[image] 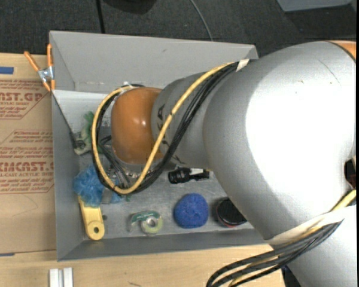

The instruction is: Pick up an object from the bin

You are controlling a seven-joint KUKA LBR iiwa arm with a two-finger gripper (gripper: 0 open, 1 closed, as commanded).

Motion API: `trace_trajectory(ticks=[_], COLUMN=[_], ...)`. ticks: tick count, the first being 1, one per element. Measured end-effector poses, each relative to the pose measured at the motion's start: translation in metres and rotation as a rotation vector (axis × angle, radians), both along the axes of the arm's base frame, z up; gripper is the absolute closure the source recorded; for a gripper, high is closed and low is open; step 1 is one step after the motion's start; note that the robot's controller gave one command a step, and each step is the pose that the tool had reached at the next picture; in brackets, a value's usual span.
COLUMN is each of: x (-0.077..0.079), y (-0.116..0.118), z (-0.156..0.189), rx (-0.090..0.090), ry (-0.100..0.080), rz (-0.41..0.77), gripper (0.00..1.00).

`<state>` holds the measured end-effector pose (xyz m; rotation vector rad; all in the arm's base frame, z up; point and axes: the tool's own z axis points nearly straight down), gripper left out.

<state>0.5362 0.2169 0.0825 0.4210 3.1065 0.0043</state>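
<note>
Camera view | arm in from right | hand low beside blue tuft | grip: cannot tell

A light-blue tufted lump lies near the left wall of the bin.

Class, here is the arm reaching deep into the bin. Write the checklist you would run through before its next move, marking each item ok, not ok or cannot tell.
1. Thing under the wrist known: cannot tell; its orange cover hides that spot.
2. Nearest things named: ok; a blue fuzzy clump lies at the wrist's lower left in the picture, and a small black cylinder on its right.
3. Something held: cannot tell.
4. Front row apart from the wrist: ok; the yellow bracket, greenish ring, blue ball and black-and-red disc lie separately along the bin's near wall.
</note>
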Motion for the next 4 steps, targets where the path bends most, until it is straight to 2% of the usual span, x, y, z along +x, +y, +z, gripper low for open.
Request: trace_trajectory(ticks=[1,2,3,4], x=[0.0000,-0.0006,-0.0007,-0.0007], y=[0.0000,0.0007,0.0009,0.0009], z=[0.0000,-0.0004,-0.0007,-0.0007], rx=[0.001,0.002,0.002,0.002], ry=[0.000,0.002,0.002,0.002], rz=[0.000,0.000,0.000,0.000], gripper=[1.00,0.00,1.00,1.00])
